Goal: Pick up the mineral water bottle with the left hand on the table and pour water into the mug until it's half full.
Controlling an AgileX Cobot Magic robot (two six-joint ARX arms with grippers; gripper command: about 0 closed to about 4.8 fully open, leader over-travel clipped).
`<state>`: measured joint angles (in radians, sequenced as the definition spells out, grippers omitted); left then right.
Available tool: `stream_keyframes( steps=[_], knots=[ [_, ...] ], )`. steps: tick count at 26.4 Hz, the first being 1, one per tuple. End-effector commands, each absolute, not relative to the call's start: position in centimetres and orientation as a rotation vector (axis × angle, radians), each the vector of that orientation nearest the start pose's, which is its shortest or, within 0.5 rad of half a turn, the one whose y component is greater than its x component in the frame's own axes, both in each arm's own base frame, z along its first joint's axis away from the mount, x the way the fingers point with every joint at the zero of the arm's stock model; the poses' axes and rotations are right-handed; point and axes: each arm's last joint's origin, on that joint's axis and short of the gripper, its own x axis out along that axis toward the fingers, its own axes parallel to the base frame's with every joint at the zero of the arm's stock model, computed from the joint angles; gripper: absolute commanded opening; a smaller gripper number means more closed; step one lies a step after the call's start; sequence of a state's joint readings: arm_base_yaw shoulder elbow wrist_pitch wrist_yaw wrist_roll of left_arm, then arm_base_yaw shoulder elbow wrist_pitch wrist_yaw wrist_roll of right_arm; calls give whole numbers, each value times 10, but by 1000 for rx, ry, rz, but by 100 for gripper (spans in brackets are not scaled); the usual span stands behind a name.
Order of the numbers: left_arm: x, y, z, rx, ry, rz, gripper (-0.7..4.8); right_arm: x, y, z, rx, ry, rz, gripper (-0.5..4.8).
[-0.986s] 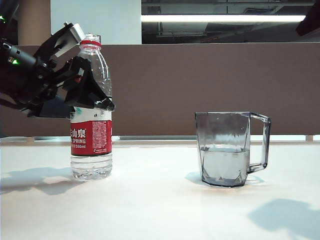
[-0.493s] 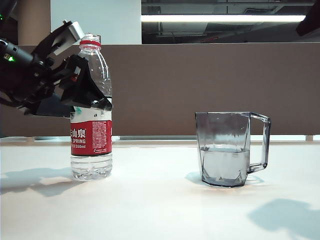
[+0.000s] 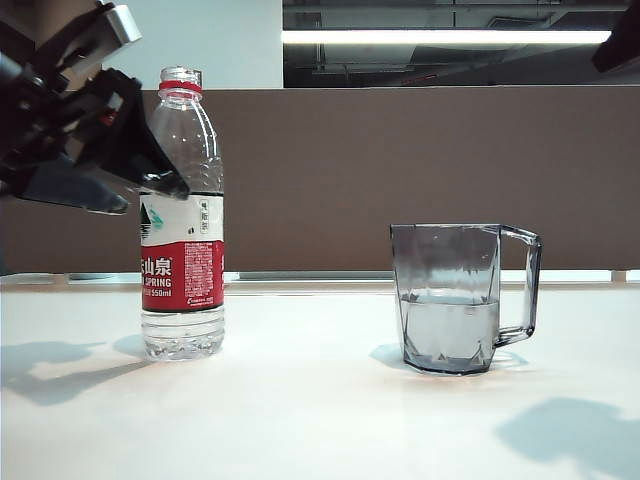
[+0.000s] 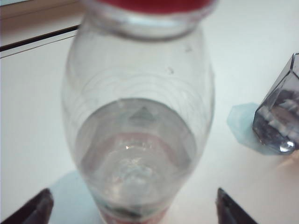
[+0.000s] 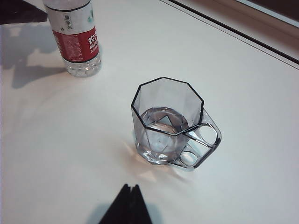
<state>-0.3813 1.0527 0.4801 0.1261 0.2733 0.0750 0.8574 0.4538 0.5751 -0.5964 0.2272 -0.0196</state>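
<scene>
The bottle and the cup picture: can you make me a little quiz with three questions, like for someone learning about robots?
1. True or false: the left gripper is squeezing the mineral water bottle.
2. How much water is in the mug? A) none B) about half C) full to the brim
3. Fill in: the bottle stands upright on the white ____.

Key
1. False. The jaws are open, up beside the bottle's upper part, and the bottle stands on its own.
2. B. The water line sits about halfway up the mug.
3. table. The right gripper is shut, hanging above the table near the mug.
</scene>
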Motion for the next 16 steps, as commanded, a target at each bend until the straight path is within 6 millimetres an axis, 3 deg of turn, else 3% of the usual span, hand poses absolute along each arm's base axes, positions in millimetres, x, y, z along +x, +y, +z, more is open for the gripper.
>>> stream_keyframes(
  steps=[1, 4, 6, 10, 16],
  knots=[
    [188, -84, 215, 101, 439, -652, 479, 73, 75, 268, -255, 388, 624, -5],
    [181, -81, 221, 101, 430, -650, 409, 73, 75, 268, -255, 388, 624, -5],
    [176, -79, 225, 100, 413, -650, 314, 73, 75, 268, -255, 388, 624, -4],
    [168, -76, 234, 97, 375, -652, 8, 73, 75, 267, -255, 388, 624, -5],
    [154, -70, 247, 59, 308, -645, -5, 73, 75, 267, -255, 388, 624, -4]
  ],
)
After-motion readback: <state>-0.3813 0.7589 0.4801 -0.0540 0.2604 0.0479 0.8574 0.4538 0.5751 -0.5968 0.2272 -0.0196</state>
